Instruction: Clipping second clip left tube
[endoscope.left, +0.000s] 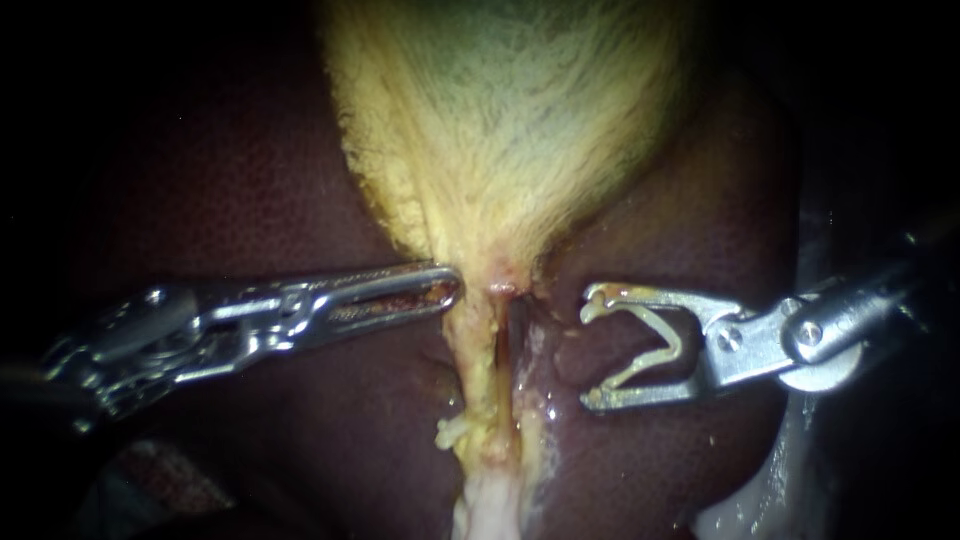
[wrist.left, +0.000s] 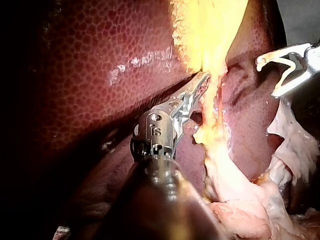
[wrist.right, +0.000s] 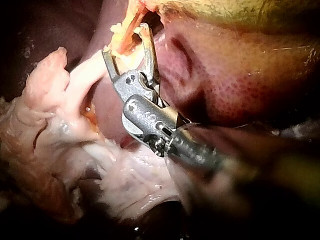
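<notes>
While my right instrument (endoscope.left: 588, 352) holds the clip (endoscope.left: 678, 345) in wide jaws, apart from the left tube (endoscope.left: 478, 375), tissue between could be caught instead. Left wrist view: left instrument (wrist.left: 202, 81) clamps the gallbladder (wrist.left: 210, 30) where that tube starts. Right wrist view: shaft angled toward the tube.

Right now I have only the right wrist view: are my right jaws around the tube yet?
Observer: No. In the endoscope view the right instrument, with a clip in its jaws, stands clear of the tube, and liver shows between them.
Operator: And my other one?
Observer: The left instrument comes in from the tube's far side and reaches the gallbladder at its neck.
</notes>
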